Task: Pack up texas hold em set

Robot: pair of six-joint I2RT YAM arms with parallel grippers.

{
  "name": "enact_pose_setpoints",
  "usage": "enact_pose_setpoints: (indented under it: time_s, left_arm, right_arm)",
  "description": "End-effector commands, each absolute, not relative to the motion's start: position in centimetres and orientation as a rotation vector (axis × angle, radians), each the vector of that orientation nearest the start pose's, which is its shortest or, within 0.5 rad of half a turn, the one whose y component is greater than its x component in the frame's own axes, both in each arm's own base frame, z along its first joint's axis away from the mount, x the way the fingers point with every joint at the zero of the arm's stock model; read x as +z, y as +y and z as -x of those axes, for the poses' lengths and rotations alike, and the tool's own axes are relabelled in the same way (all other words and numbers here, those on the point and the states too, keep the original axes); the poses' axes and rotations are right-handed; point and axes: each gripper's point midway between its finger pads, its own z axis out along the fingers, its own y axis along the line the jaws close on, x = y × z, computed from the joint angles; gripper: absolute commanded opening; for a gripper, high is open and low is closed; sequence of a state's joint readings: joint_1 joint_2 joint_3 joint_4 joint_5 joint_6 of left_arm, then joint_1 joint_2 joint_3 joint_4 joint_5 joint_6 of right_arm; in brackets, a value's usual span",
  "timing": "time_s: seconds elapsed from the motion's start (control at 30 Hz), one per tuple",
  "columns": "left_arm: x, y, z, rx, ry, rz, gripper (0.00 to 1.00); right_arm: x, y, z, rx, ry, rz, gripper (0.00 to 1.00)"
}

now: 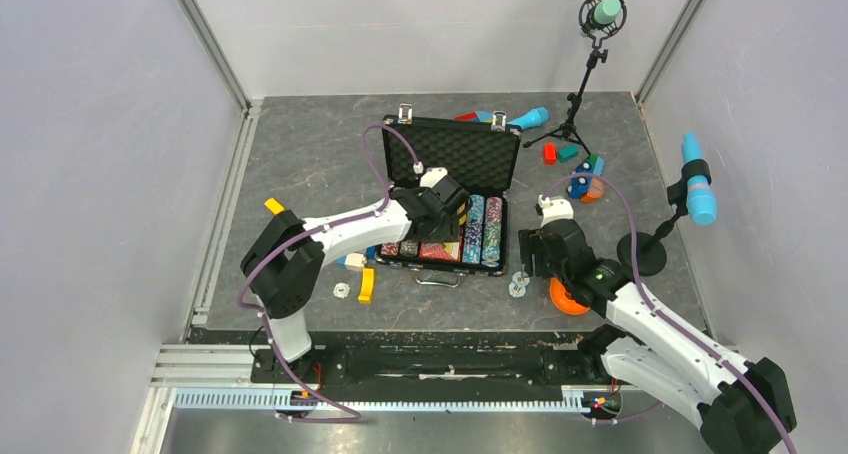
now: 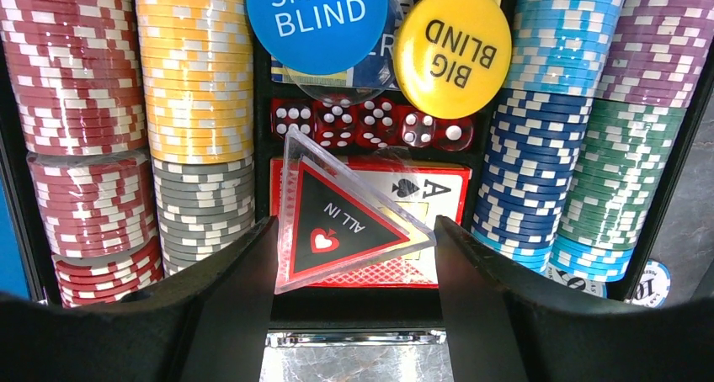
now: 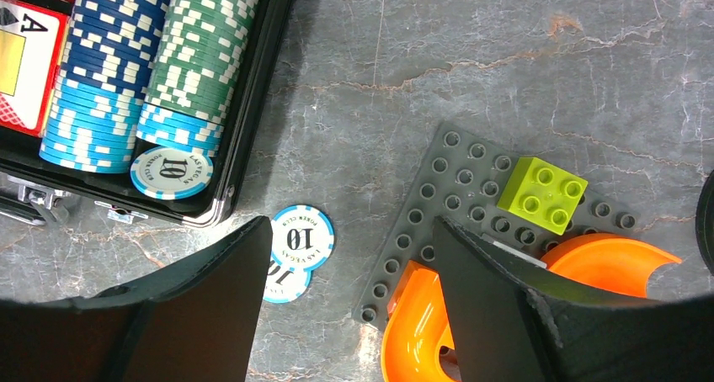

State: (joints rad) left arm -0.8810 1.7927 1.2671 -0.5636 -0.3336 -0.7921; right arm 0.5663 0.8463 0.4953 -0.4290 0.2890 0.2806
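The left claw hangs over the open briefcase. It pinches a clear triangular ALL IN marker above the card deck, between the chip rows. The right claw stands open over the counter. Two loose blue chips lie by its briefcase-side finger, and a grey baseplate crowds the other. The briefcase's long axis runs left to right, with the lid tilted back at the far side. Bare counter shows to its left.
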Motion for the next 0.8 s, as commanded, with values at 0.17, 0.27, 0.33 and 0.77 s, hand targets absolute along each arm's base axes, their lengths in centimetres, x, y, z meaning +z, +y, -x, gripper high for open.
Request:
enact_pose_setpoints:
  time_s: [0.17, 0.27, 0.33, 0.77]
  left_arm:
    - [6.4, -30.1, -28.7, -0.214, 2.554, 0.034, 0.63]
    - [6.1, -30.0, -28.5, -0.208, 2.561, 0.032, 0.64]
    - [6.0, -29.8, -28.4, -0.202, 2.565, 0.031, 0.64]
    - [6.3, -29.4, -28.0, -0.205, 2.566, 0.033, 0.88]
  right_arm:
    - [9.9, 10.2, -23.5, 0.110, 2.260, 0.177, 0.73]
    - [9.8, 10.2, -23.5, 0.107, 2.262, 0.179, 0.73]
    - [9.7, 10.2, -23.4, 0.108, 2.265, 0.179, 0.73]
    - [9.5, 10.4, -23.4, 0.123, 2.267, 0.177, 0.73]
